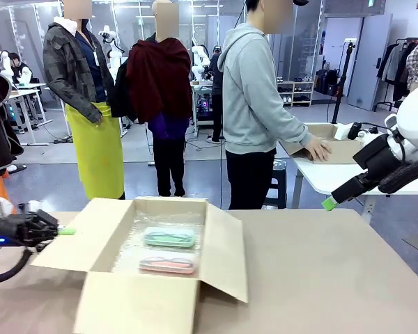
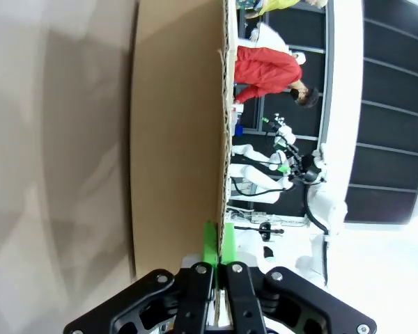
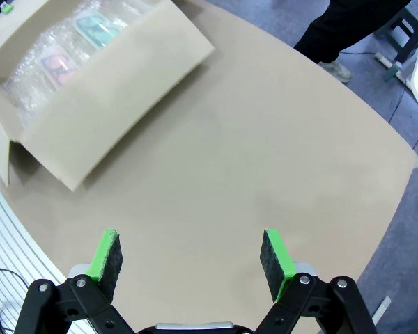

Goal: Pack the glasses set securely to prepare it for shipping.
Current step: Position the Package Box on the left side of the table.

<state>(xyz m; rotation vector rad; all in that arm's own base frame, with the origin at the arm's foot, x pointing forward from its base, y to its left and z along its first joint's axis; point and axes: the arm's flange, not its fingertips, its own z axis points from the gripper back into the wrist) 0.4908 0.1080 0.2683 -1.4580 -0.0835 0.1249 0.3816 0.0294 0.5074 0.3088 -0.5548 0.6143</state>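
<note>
On the beige table [image 1: 334, 278] stood an open brown cardboard box [image 1: 136, 303], flaps still spread. Inside, on clear bubble wrap [image 1: 129, 254], lay the mint-green oblong glasses case [image 1: 169, 238] beside the pale pink translucent one [image 1: 167, 264]. Loading looked done; covering and closing remained. The left gripper [image 1: 64, 231] had its fingers pinched shut on the left flap's edge; the right gripper [image 3: 191, 254] hovered with fingers wide, empty.

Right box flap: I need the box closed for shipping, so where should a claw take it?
Probably the right flap's free outer edge, coming from the right with the open right claw. That thin panel slopes outward, away from the cases.
</note>
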